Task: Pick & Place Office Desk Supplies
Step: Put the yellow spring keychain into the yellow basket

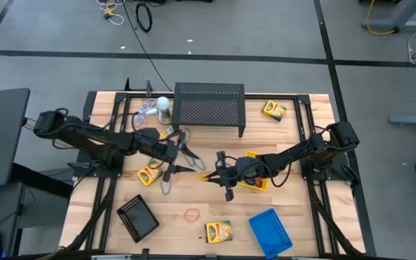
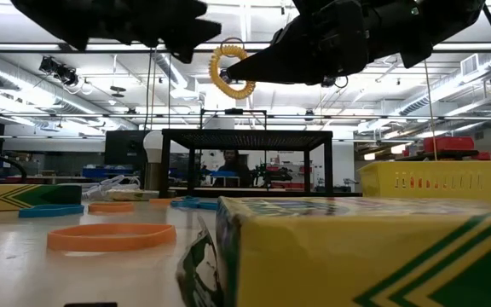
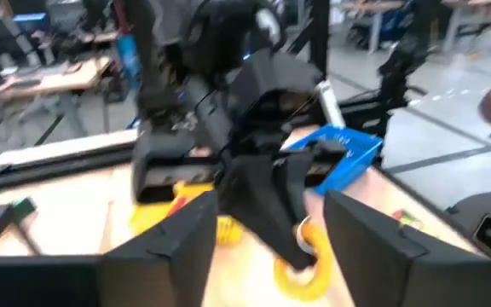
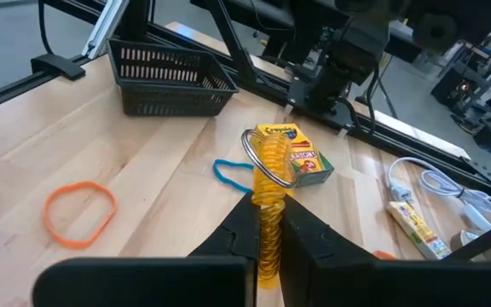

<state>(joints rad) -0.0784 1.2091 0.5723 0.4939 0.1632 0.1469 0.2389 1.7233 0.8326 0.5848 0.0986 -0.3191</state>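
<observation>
A yellow coiled loop (image 4: 269, 166) with a metal ring hangs in the air above mid-table, and my right gripper (image 4: 267, 213) is shut on it. In the low view the loop (image 2: 228, 72) shows well above the tabletop. My left gripper (image 1: 186, 156) stands open just left of it with nothing between its fingers, facing my right gripper (image 1: 211, 176). A yellow mesh tray (image 1: 255, 180) lies under the right arm. The blue tray (image 1: 271, 230) and black tray (image 1: 137, 217) sit near the front edge. Crayon boxes (image 1: 149, 175) (image 1: 219, 231) (image 1: 274, 110) lie flat on the table. My right gripper pinches the yellow coiled loop's lower stretch (image 4: 268, 206) between its two fingers. The fingers come from the table's right, nearly level and slanting a little down. The rest of the loop stands out beyond the fingertips, lifted clear of the table.
A large black mesh stand (image 1: 209, 107) stands at the back middle, with a white round object (image 1: 163, 103) and its cord beside it. An orange band (image 1: 192, 214) and a blue band (image 4: 228, 175) lie loose on the wood.
</observation>
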